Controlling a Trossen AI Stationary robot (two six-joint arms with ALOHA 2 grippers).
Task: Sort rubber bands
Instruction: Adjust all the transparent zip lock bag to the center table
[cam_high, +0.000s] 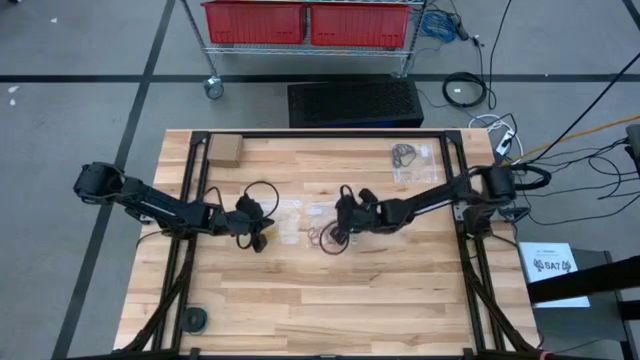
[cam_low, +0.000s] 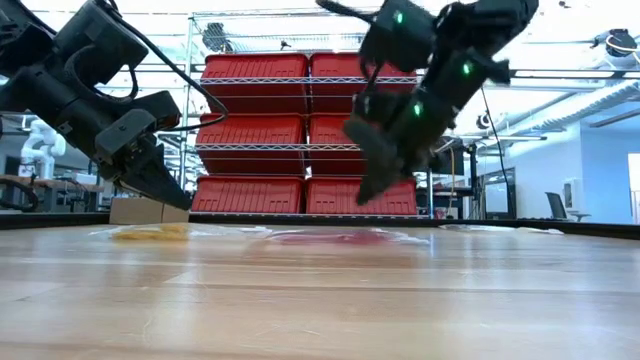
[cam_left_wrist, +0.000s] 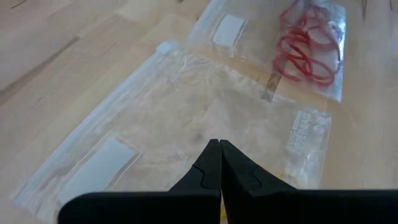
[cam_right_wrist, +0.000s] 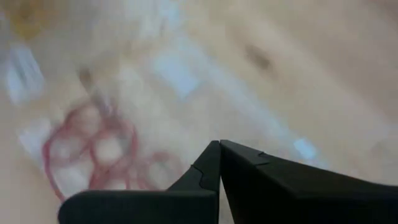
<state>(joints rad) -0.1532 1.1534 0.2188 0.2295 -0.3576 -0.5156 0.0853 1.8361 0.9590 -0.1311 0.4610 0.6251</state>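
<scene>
Red rubber bands (cam_high: 326, 240) lie in a clear bag near the table's middle; they also show in the left wrist view (cam_left_wrist: 305, 46) and, blurred, in the right wrist view (cam_right_wrist: 93, 152). A second clear bag (cam_left_wrist: 186, 118) lies flat beside it, under my left gripper (cam_left_wrist: 219, 148), which is shut and hovers above it (cam_high: 258, 236). Tan-yellow bands (cam_low: 150, 232) show low on the table in the low view. My right gripper (cam_right_wrist: 219, 147) is shut and raised over the red bands' bag (cam_high: 344, 222). Both grippers are clear of the table in the low view, and neither holds anything I can see.
A third clear bag with dark bands (cam_high: 406, 157) lies near the far right corner. A cardboard box (cam_high: 225, 150) sits at the far left, and a tape roll (cam_high: 195, 318) at the near left edge. A shelf of red bins (cam_low: 300, 140) stands beyond the table.
</scene>
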